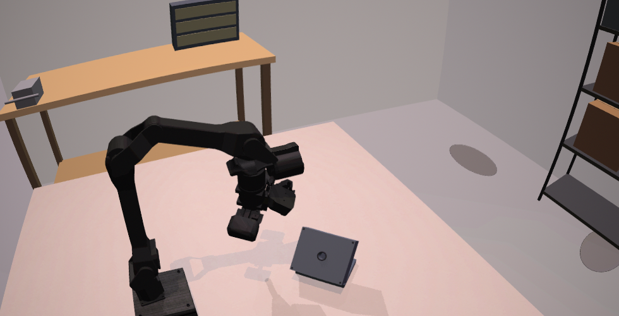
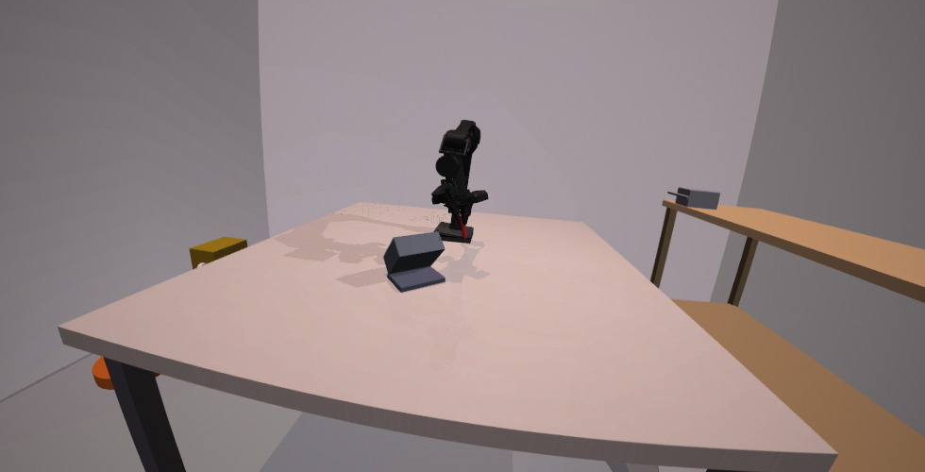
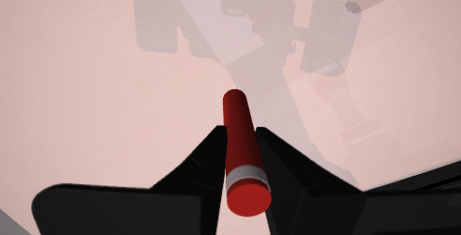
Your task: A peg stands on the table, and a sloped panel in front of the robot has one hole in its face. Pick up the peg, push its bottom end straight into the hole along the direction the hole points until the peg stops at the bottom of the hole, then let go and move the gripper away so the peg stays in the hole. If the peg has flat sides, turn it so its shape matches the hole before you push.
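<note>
A round red peg (image 2: 463, 228) (image 3: 237, 117) with a grey band near its top end is held between the fingers of my gripper (image 2: 460, 212) (image 3: 240, 135). The gripper is shut on the peg. In the exterior view the peg leans slightly, its lower end free above the table. In the top view the gripper hides the peg. The grey sloped panel (image 1: 320, 237) (image 2: 419, 245) stands to the right of the gripper in the top view, apart from it. Its round hole (image 1: 321, 256) is empty; the exterior view shows only the panel's back, so the hole is hidden there.
The panel has a foot plate (image 2: 417, 278) on the pale table (image 1: 390, 270) (image 2: 323, 359). The arm's dark base (image 1: 175, 289) is at the table's near left in the top view. A wooden bench (image 1: 129, 66) and a shelf rack (image 1: 571, 181) stand beyond the table.
</note>
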`<state>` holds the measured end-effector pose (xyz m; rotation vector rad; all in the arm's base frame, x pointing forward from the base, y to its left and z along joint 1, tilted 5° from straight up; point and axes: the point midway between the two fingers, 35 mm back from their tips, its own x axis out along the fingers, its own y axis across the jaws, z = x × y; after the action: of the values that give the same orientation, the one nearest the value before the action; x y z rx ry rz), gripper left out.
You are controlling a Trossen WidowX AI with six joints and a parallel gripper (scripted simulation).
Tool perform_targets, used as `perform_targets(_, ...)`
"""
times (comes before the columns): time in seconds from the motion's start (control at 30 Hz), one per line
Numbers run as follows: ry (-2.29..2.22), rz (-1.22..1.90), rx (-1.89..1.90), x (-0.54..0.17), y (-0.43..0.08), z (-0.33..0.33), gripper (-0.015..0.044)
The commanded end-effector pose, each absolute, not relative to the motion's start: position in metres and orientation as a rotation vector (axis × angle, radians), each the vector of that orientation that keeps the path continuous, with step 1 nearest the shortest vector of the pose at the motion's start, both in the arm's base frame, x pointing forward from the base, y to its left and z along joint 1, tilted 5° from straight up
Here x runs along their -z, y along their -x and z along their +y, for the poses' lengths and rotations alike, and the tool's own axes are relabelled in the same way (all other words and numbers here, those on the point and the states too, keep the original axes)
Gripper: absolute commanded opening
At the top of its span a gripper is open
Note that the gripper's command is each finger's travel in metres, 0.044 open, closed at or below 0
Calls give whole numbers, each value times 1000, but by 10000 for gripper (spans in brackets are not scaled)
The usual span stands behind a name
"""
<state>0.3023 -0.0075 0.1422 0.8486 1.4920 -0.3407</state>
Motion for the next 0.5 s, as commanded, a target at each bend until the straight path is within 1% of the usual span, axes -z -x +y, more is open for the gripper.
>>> perform_targets(0.0,-888,1484,349,-143,-305,-12,0)
perform_targets(0.47,-1001,1459,376,-144,-310,-27,0)
